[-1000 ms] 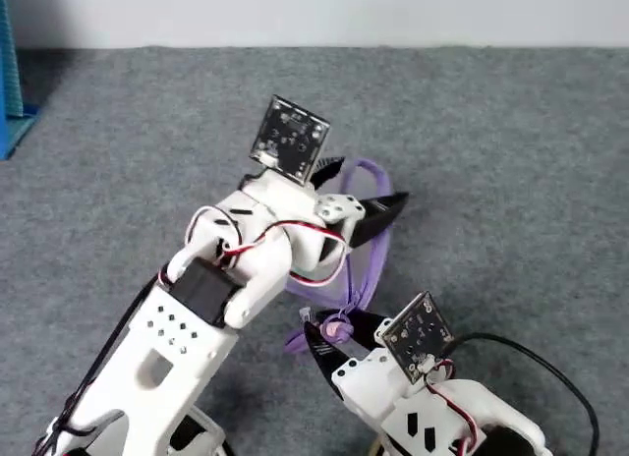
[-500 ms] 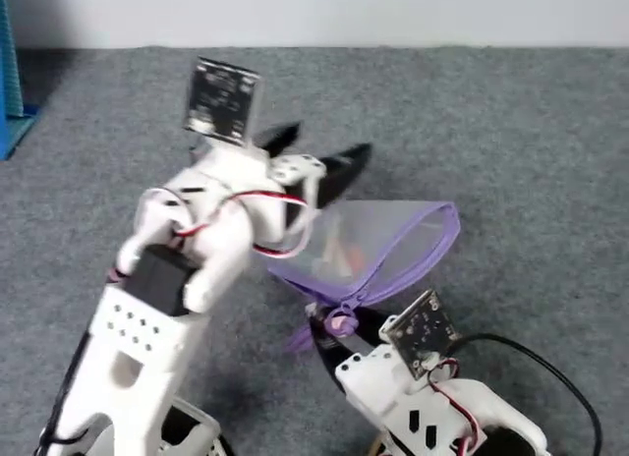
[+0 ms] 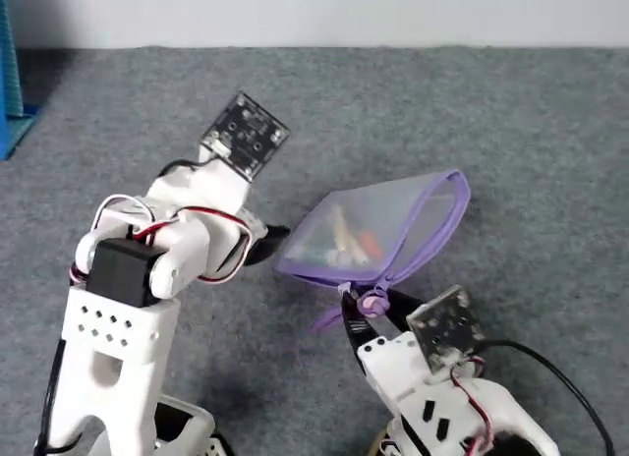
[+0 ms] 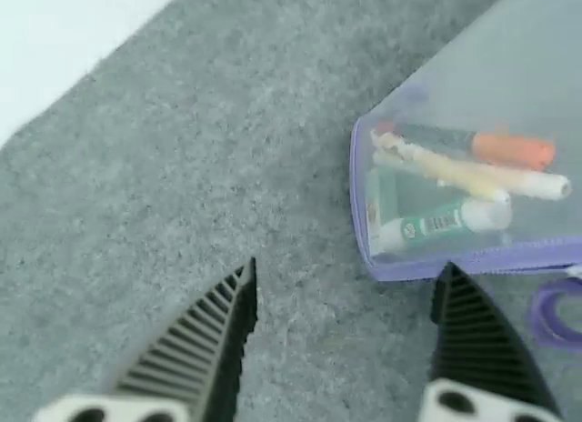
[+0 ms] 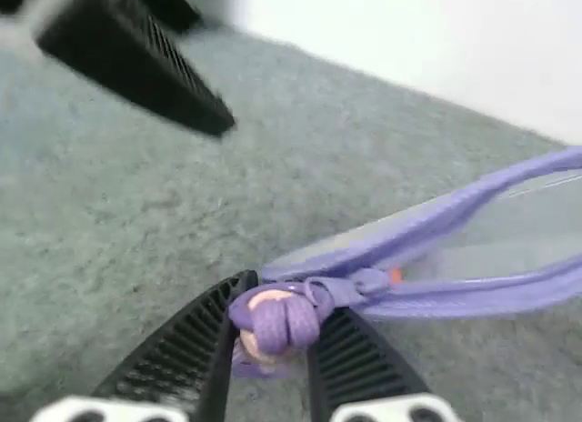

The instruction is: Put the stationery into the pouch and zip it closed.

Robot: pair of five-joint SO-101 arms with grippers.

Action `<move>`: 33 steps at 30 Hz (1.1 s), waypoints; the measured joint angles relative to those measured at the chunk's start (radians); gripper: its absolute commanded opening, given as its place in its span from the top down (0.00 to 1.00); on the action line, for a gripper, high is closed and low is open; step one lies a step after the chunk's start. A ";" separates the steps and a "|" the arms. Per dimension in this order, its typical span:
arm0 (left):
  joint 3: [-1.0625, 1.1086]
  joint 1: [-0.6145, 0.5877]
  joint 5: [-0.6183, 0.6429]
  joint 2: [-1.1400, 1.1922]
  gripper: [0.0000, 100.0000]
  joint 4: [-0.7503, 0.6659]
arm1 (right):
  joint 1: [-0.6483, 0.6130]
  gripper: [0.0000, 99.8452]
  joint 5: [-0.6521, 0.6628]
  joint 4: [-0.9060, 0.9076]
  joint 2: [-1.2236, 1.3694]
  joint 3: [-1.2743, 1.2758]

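The see-through pouch [image 3: 383,225] with purple trim hangs from my right gripper above the grey carpet, with several pens inside. In the left wrist view an orange marker [image 4: 509,149], a cream pen [image 4: 473,175] and a green-and-white tube [image 4: 446,222] show through its wall [image 4: 509,85]. My left gripper [image 4: 346,340] is open just off the pouch's corner, holding nothing; its dark tip [image 3: 267,244] sits left of the pouch. My right gripper [image 5: 277,345] is shut on the purple zipper pull knot [image 5: 273,322] at the pouch's near corner [image 3: 371,301].
Grey carpet covers the table up to a white wall at the back. A blue object [image 3: 10,73] stands at the far left edge. A black cable [image 3: 550,368] runs beside the right arm's base. One finger of the left gripper [image 5: 136,63] shows beyond the knot.
The left arm pulled back to the left. The pouch, bunched under it before, spread out to the right. The right gripper kept its hold on the pull.
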 measured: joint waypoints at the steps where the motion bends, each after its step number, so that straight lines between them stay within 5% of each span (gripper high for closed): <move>1: 0.020 0.000 -0.008 0.000 0.70 -0.014 | 0.000 0.99 -0.009 0.000 0.002 -0.018; 11: 0.282 0.080 -0.018 -0.029 0.70 -0.163 | 0.000 0.99 -0.095 -0.012 0.000 -0.080; 20: 0.499 0.216 -0.021 -0.394 0.70 -0.167 | 0.000 0.99 -0.098 -0.046 0.000 -0.080; 33: 0.620 0.324 0.124 -0.468 0.70 -0.302 | 0.000 0.99 -0.133 -0.046 0.000 -0.080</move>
